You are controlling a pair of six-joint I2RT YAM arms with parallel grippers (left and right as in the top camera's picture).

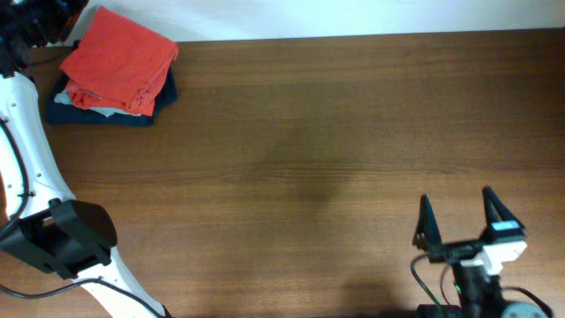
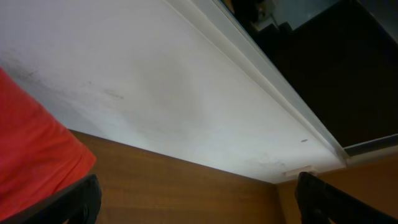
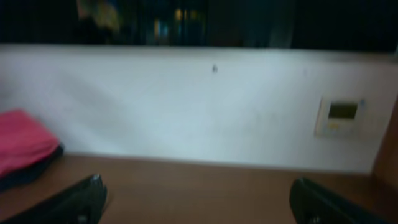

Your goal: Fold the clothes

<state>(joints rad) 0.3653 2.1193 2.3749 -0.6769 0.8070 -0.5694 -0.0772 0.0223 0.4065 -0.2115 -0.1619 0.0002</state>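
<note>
Right gripper (image 1: 459,221): jaws wide apart, empty, at the table's (image 1: 309,159) near edge, right end. Left gripper (image 2: 200,202): jaws also spread wide, empty, just beside the orange-red T-shirt (image 1: 119,57). The shirt lies folded atop a navy garment (image 1: 132,119) at the table's far-left corner. Broad bare wood lies between the two.

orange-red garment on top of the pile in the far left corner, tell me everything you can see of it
The orange-red garment is folded into a rough rectangle, lying flat and skewed to the edge at the far left corner of the wooden table. It looks like soft, matte cotton, lightly wrinkled, with rounded red folds bunched along its near edge. No print or tag shows. It rests on a pale layer and a dark navy garment that sticks out beneath.
</note>
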